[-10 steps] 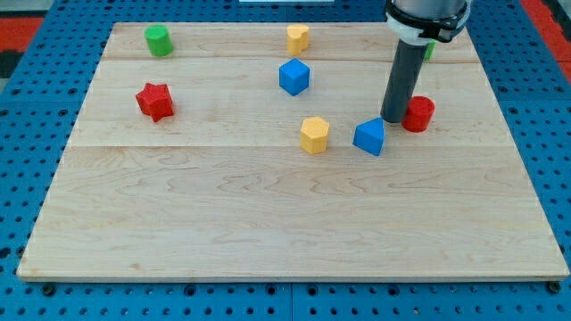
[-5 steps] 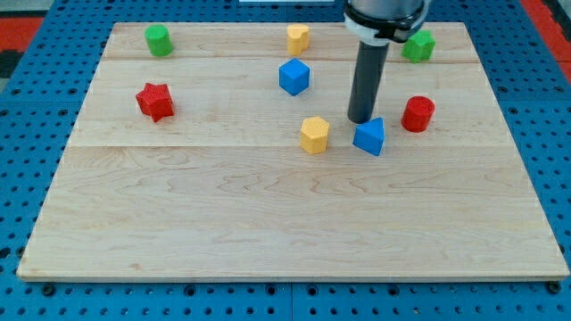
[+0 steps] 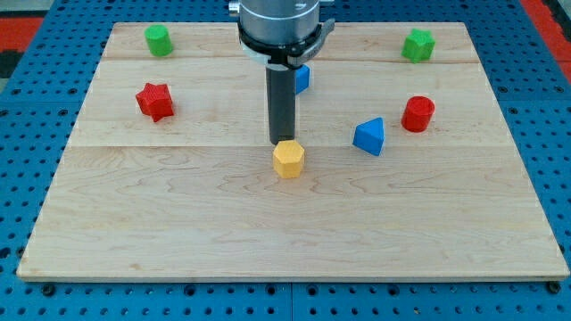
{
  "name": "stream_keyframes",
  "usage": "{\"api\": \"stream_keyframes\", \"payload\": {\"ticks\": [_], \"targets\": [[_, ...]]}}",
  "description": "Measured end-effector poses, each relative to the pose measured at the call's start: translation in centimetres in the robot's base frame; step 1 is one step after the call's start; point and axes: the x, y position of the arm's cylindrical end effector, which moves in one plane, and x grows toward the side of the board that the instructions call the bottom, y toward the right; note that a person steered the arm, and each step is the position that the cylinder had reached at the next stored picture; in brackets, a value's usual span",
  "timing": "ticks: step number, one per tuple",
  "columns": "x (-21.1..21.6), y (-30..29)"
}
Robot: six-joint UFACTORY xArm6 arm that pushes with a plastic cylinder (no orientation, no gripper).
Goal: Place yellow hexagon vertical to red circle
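Note:
The yellow hexagon (image 3: pixel 288 159) sits near the board's middle. My tip (image 3: pixel 282 143) stands right at its top edge, touching or nearly touching it. The red circle (image 3: pixel 417 113) is a short cylinder at the view's right, well to the right of and a little above the hexagon. The blue triangle-like block (image 3: pixel 369 136) lies between them, next to the red circle.
A blue cube (image 3: pixel 302 78) is partly hidden behind the rod. A red star (image 3: pixel 154 100) sits at the left. A green cylinder (image 3: pixel 159 39) is at the top left and a green block (image 3: pixel 417 45) at the top right. The other yellow block is hidden behind the arm.
My tip has swung left from beside the red circle, past the blue triangle, to above the yellow hexagon. The hexagon has shifted down and left.

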Motion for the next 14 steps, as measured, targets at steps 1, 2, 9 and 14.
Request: {"api": "stream_keyframes", "payload": {"ticks": [1,2,9,14], "targets": [[1.7,-0.8],[3.1,3.5],[7.5,-1.6],[8.0,15.6]]}}
